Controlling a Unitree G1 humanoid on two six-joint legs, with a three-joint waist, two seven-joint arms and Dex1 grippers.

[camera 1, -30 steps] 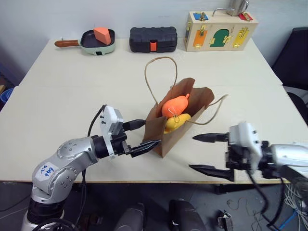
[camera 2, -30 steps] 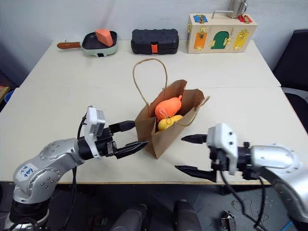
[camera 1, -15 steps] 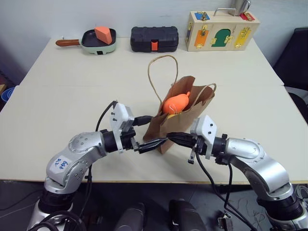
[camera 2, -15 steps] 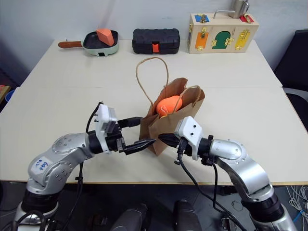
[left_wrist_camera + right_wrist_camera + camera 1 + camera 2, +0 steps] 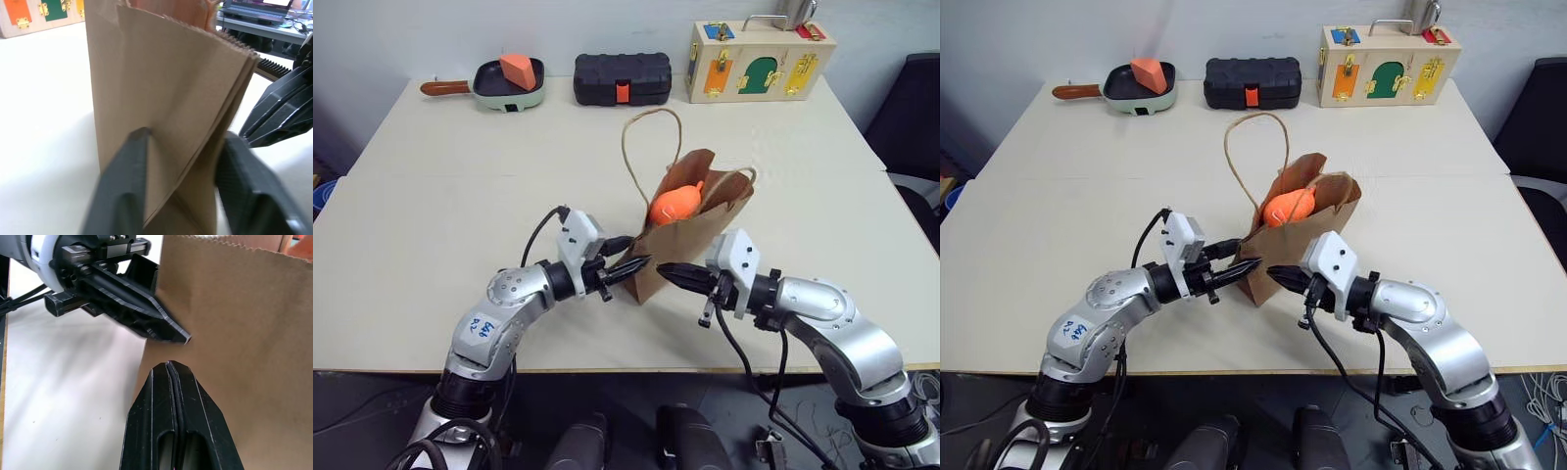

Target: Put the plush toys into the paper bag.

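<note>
With the orange plush toy point(image 5: 676, 204) already sitting in the mouth of the paper bag point(image 5: 1291, 247), the step in hand looks like steadying or closing up the bag, and that calls for a light, even touch: kraft paper creases and tips easily, so any squeeze should come from both sides at once and low on the bag, keeping it upright and leaving the toy where it is. The left gripper point(image 5: 183, 161) has its two fingers set apart astride the near corner of the bag, one finger against the flat face and the other past the folded edge; whether it is pinching the paper yet cannot be told. The right gripper point(image 5: 168, 366) has its fingers pressed together with nothing between them, its tip right at the bag's side and close to the left gripper's tip. The bag stands near the front middle of the bench point(image 5: 440, 186), brown and matte, with a zigzag-cut top edge, side pleats and one thin loop handle point(image 5: 651, 147) standing up. The toy is a bright orange fuzzy lump at the opening; a yellow one is hidden from here.
</note>
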